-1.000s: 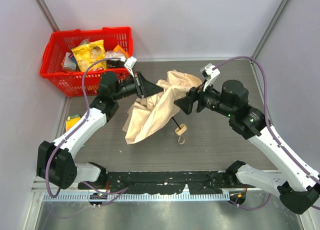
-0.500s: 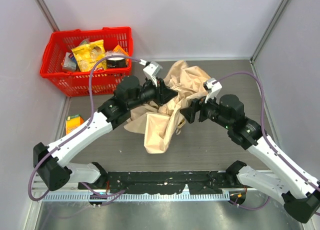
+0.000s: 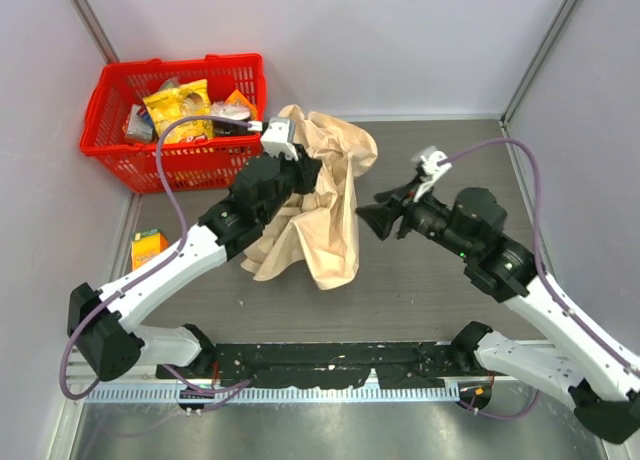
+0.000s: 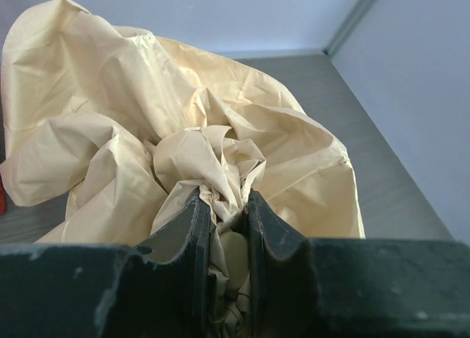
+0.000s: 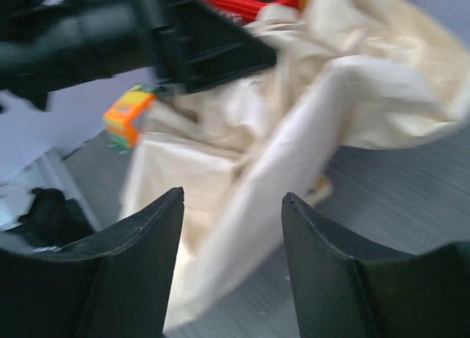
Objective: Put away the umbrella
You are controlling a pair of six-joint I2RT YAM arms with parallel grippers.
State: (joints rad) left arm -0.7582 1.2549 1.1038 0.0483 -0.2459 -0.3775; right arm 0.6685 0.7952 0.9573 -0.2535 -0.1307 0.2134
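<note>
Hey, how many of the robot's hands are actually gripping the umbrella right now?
1. The left hand is shut on bunched fabric of the umbrella. The right hand is open just to the right of the fabric, holding nothing.

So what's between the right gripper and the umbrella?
Nothing. In the top view, only a narrow strip of bare table separates the right gripper from the umbrella. Its jaws are open and empty.
</note>
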